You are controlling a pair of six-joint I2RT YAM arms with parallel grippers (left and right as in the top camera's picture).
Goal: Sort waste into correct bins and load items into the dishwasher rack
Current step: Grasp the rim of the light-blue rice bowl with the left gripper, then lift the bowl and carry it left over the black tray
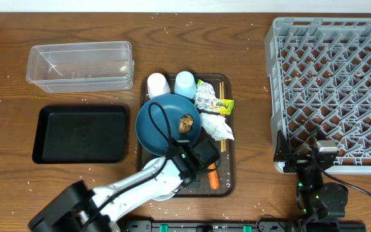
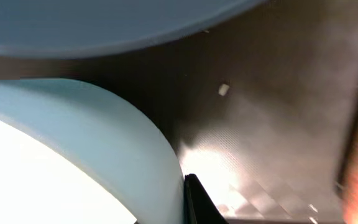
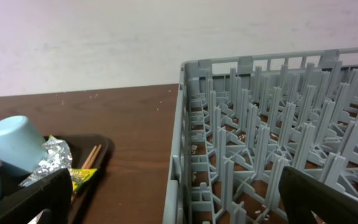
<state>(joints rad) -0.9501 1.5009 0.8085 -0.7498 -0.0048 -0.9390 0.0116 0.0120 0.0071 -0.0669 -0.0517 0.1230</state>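
My left gripper (image 1: pixel 182 169) (image 2: pixel 184 199) is shut on the rim of the small white bowl (image 1: pixel 151 165) (image 2: pixel 104 155) at the front of the brown tray. One black finger (image 2: pixel 194 202) lies against the bowl's outer wall. Behind it sits the dark-blue dish (image 1: pixel 163 122) (image 2: pixel 73 25) holding a brown food lump (image 1: pixel 186 123). The carrot (image 1: pixel 213 177) lies right of the bowl. My right gripper (image 1: pixel 304 158) (image 3: pixel 182 205) stands open and holds nothing by the grey dishwasher rack's (image 1: pixel 333 84) (image 3: pixel 278 143) front-left corner.
On the brown tray (image 1: pixel 227 187) are a white cup (image 1: pixel 158 84), light-blue cup (image 1: pixel 185 83), foil ball (image 1: pixel 206 96), yellow-green packet (image 1: pixel 224 106), tissue (image 1: pixel 218 125) and chopsticks (image 1: pixel 221 87). The clear tub (image 1: pixel 80 66) and black tray (image 1: pixel 81 133) sit at left.
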